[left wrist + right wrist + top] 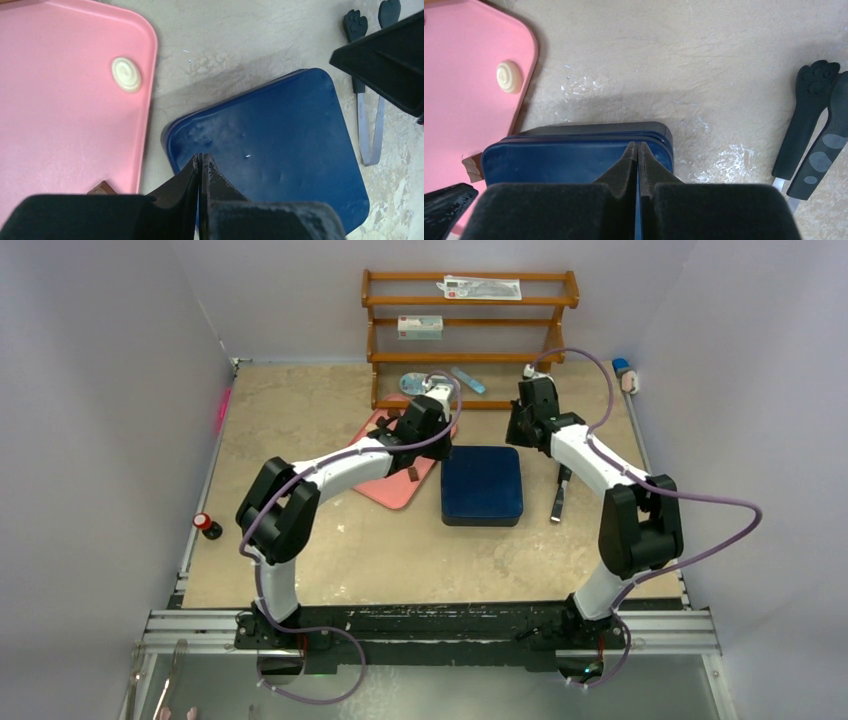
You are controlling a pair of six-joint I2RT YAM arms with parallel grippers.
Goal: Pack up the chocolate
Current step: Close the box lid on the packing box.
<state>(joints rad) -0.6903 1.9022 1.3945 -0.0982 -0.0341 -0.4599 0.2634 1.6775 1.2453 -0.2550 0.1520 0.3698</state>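
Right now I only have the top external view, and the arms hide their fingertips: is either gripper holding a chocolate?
Observer: No. The left gripper is shut and empty, its tips over a corner of the dark blue square box.
Operator: And the right?
Observer: The right gripper is shut and empty too, over that box's edge.
Operator: Any chocolate I can't see?
Observer: A cream-white swirled round chocolate lies on the pink plastic tray, near its edge facing the box.

Overhead: we look down on the whole table (400, 560)
Wrists: close, facing down; both show us the blue box (280, 140) and pink tray (60, 125)
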